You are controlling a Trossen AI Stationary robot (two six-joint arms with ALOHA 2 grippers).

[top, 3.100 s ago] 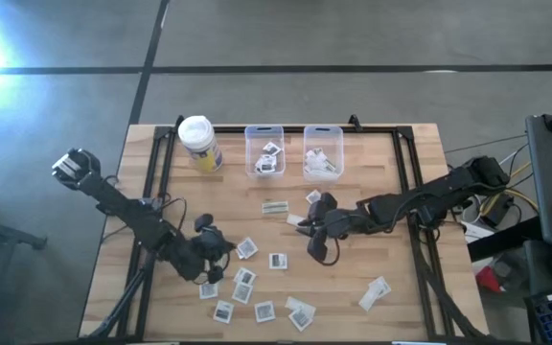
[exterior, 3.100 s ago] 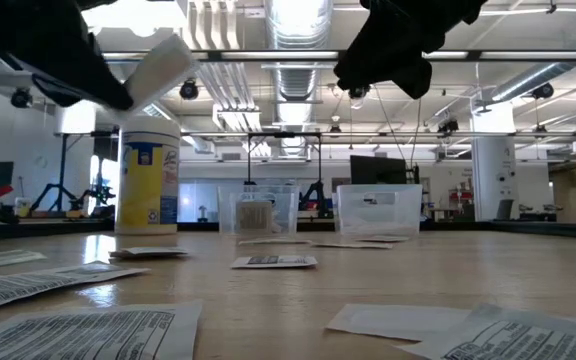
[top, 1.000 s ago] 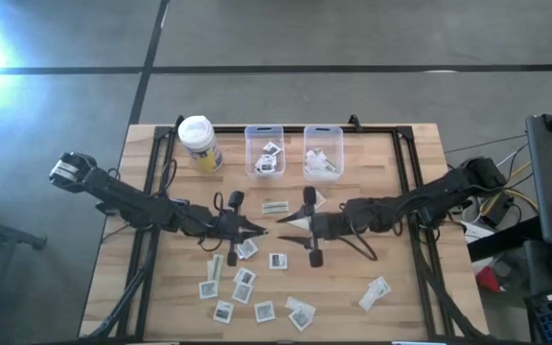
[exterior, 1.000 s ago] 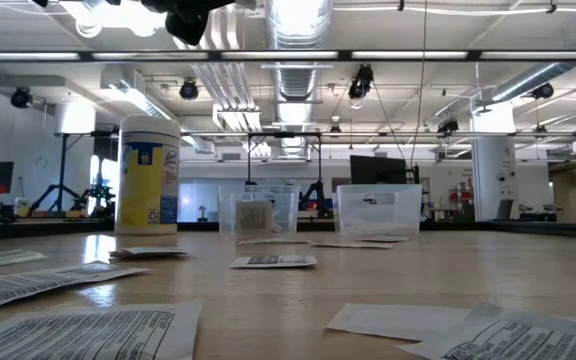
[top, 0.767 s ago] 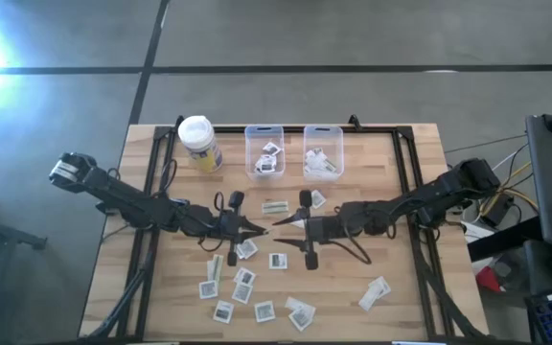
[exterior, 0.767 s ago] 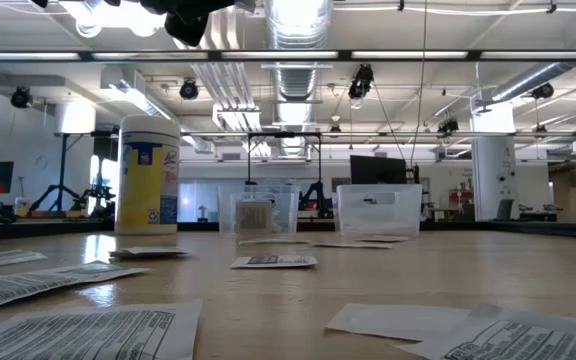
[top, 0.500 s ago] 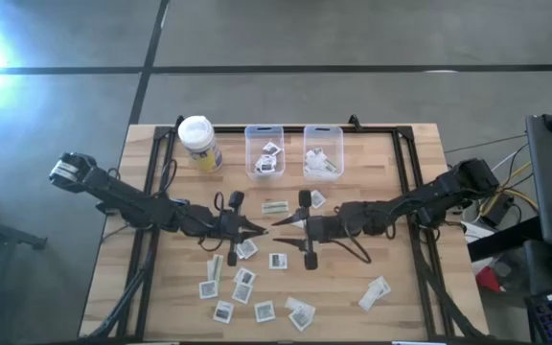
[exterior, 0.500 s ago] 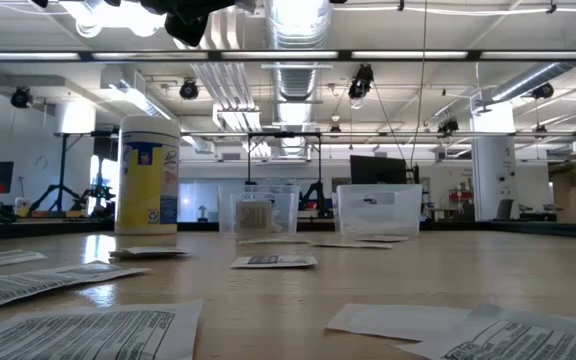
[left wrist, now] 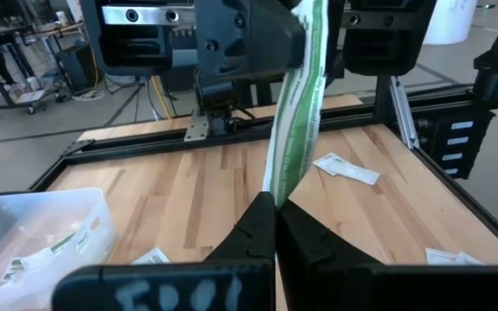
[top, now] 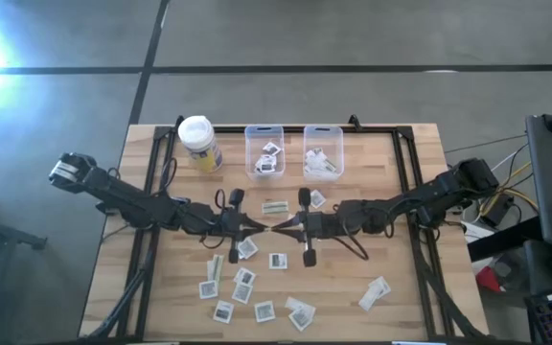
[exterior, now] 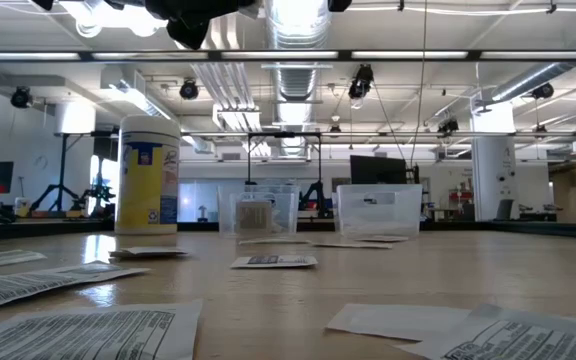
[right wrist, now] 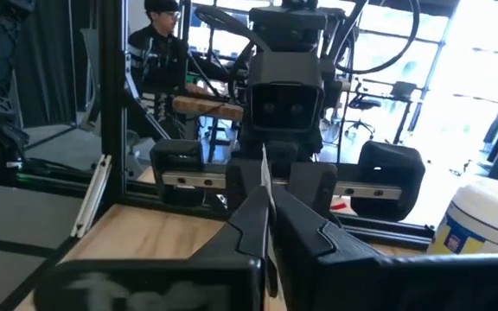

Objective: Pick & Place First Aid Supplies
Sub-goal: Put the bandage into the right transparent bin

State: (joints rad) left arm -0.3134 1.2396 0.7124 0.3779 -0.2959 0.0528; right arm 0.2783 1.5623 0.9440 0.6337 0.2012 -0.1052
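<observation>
Both dark arms are reaching toward each other above the middle of the wooden tabletop (top: 381,172), and their tips are meeting over it. The left end effector (top: 257,230) is pinching one end of a narrow greenish-white strip packet (left wrist: 294,112), its two dark fingers (left wrist: 258,226) pressed together on the strip. The right end effector (top: 284,228) is closing on the other end of that same strip, its fingers (right wrist: 253,212) pressed flat against the thin edge of the packet (right wrist: 264,177), so the strip is hanging in the air between the two arms, clear of the tabletop. Below and around them, many small flat white square packets with dark printed patches (top: 245,279) are lying scattered on the near half of the tabletop, with two overlapping white packets (top: 375,292) lying well apart toward the right side and another narrow strip (top: 275,206) lying near the bins. Two clear rectangular plastic bins (top: 264,150) are sitting side by side at the far edge, each holding a few packets, and a yellow cylindrical container with a white lid (top: 199,144) is standing upright just beside the left bin. In the right wrist view, a person (right wrist: 158,47) is sitting in the room beyond the tabletop.
</observation>
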